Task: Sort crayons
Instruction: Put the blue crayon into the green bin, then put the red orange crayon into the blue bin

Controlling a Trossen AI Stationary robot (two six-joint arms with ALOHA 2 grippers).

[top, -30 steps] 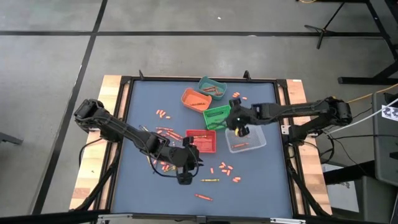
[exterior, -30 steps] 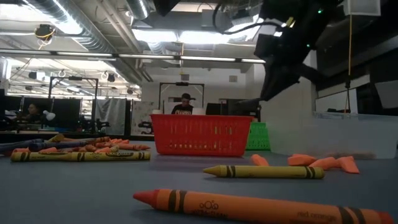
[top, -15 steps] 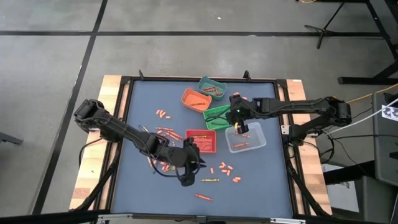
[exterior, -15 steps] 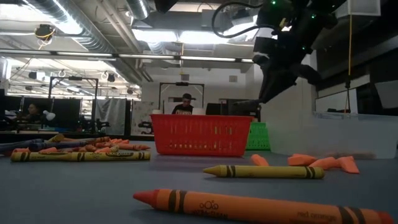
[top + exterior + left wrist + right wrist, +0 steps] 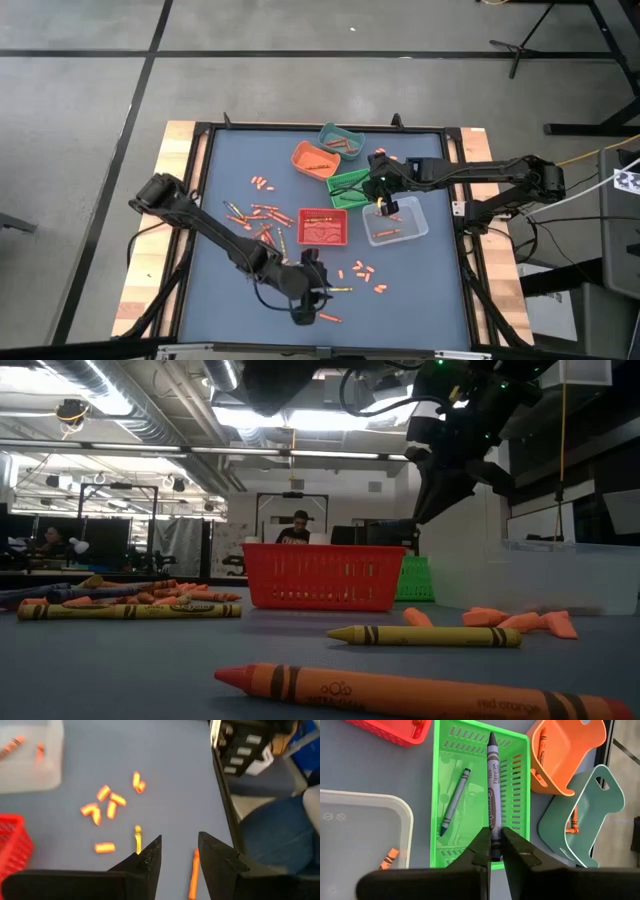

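Tabletop: scattered crayons (image 5: 362, 270) (mostly orange).

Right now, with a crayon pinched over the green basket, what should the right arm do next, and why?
Probably open the right gripper and drop the grey crayon. It hangs directly over the green basket, which already holds a similar dark crayon, so releasing should land it with its match.

Both arms are dark, nearly black all over, built from chunky rounded joints linked by slim straight segments. The left gripper (image 5: 179, 852) has two flat, matte black wedge-shaped fingers. The right gripper (image 5: 492, 851) looks the same, and there's a tiny green light glowing on that arm's wrist. Black cables trail off the right arm's base.
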